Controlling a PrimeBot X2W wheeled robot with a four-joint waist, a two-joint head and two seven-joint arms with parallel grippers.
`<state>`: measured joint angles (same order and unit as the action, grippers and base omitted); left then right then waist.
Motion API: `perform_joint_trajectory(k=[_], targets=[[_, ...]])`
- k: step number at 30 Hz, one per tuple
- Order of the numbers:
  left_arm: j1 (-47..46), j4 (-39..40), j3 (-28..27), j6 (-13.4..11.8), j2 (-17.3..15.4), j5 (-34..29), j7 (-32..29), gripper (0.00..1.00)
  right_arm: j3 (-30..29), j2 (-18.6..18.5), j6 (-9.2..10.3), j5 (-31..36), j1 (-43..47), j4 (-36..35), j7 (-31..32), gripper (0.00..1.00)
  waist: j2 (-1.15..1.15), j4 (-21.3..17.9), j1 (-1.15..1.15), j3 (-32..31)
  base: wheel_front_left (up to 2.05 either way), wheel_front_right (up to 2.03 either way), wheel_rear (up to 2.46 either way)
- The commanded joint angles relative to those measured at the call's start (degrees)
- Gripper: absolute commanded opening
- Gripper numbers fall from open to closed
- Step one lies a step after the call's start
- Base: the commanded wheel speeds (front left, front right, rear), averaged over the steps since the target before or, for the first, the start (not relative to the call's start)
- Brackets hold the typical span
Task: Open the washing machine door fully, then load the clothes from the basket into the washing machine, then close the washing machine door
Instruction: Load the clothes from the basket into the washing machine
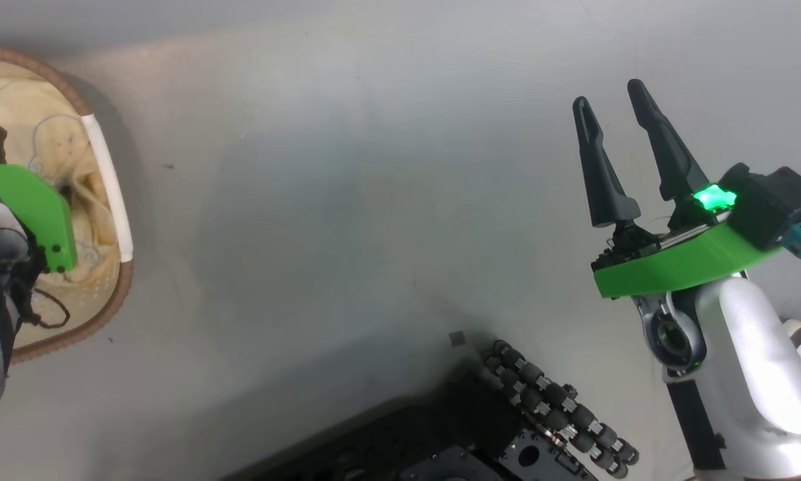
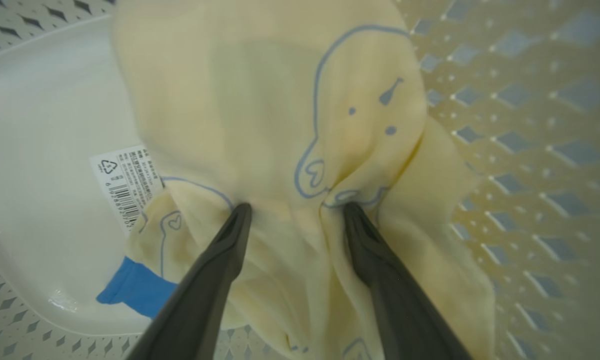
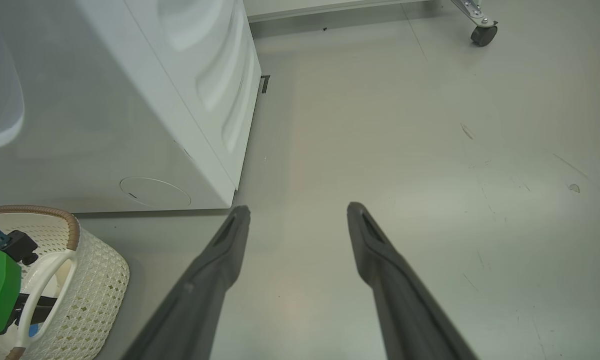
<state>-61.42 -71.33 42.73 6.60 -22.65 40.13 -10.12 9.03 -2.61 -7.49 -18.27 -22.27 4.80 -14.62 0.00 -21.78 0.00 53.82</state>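
At nine o'clock in my head view sits the basket (image 1: 86, 327) with the clothes (image 1: 46, 133) heaped inside, and my left arm reaches down into it. Through the left wrist camera, the left gripper (image 2: 295, 207) has its jaws spread wide. Both tips push into a pale yellow garment, so a fold bulges between them. I judge that is the stance for pinching a good bunch, though nothing is clamped yet. At eight o'clock of that view a blue patch (image 2: 134, 290) pokes out beneath the yellow cloth. At nine o'clock the barcode sticker (image 2: 124, 185) shows on the bare basket bottom, so the load lies bunched to one side.

At three o'clock in the head view the right gripper (image 1: 610, 93) hangs above the floor (image 1: 340, 200), jaws apart and holding nothing. It is well apart from the basket, I'd say to leave the left arm room. Its wrist camera has the washing machine (image 3: 129, 100) at ten o'clock, near the basket at eight. I cannot tell how the door stands.
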Motion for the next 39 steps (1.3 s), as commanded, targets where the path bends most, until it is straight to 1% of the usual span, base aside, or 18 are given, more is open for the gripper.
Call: perform_joint_trajectory(k=[1,5,9,10,11,14,18,30,32,39], targets=[[-0.4,-0.4,-0.8,-0.7,-1.2,-0.5,-0.1,1.0,0.1,-0.3,0.0,-0.3,2.6,-1.7,-0.4,1.0,0.0,0.3,0.0,0.6,0.0,0.0,0.0],[-2.0,-1.2,-0.9,-2.0,0.0,-0.2,-0.7,1.0,-0.3,-0.3,0.0,-1.3,2.9,-2.5,-0.4,1.0,0.0,0.9,0.0,1.7,0.0,0.0,0.0],[-3.1,-1.7,-0.9,-2.6,0.7,0.0,-0.6,1.0,-0.4,-0.3,0.0,-0.9,3.1,-2.9,-0.4,1.0,0.0,1.1,0.0,2.2,0.0,0.0,0.0],[-3.3,-1.8,-1.0,-2.8,0.9,0.1,-0.3,0.77,-0.4,-0.3,0.0,-0.9,3.1,-3.0,-0.4,1.0,0.0,1.1,0.0,2.3,0.0,0.0,0.0],[-3.5,-1.8,-1.0,-3.0,0.9,0.2,0.0,0.0,-0.4,-0.3,0.0,-0.9,3.1,-3.0,-0.4,1.0,0.0,1.1,0.0,2.4,0.0,0.0,0.0],[-3.8,-2.0,0.0,-2.7,1.0,-0.6,0.0,0.0,-0.2,-0.3,0.0,-0.9,2.9,-3.0,-0.4,1.0,0.0,1.2,0.0,2.4,0.0,0.0,0.0],[-4.2,-2.2,0.3,-2.1,0.4,-0.8,1.3,0.0,-0.3,-0.3,0.0,-0.5,2.4,-2.9,-0.4,1.0,0.0,1.2,0.0,2.2,0.0,0.0,0.0],[-3.2,-2.4,-1.3,-1.1,-1.5,1.4,6.6,0.0,0.2,-0.3,0.0,-0.5,-0.8,-2.2,-0.4,1.0,0.0,1.0,0.0,-0.5,0.0,0.0,0.0],[-2.3,-2.4,-1.3,-0.7,-1.5,1.7,7.9,0.0,-0.2,-0.3,0.0,-0.3,-1.1,-2.0,-0.4,1.0,0.0,1.5,0.0,-1.7,0.0,0.0,0.0],[0.7,-2.4,-0.6,0.2,0.4,2.0,12.5,0.0,-2.6,-0.3,0.0,1.8,-0.3,-0.9,-0.4,1.0,0.0,4.5,0.0,-8.1,0.0,0.0,0.0]])
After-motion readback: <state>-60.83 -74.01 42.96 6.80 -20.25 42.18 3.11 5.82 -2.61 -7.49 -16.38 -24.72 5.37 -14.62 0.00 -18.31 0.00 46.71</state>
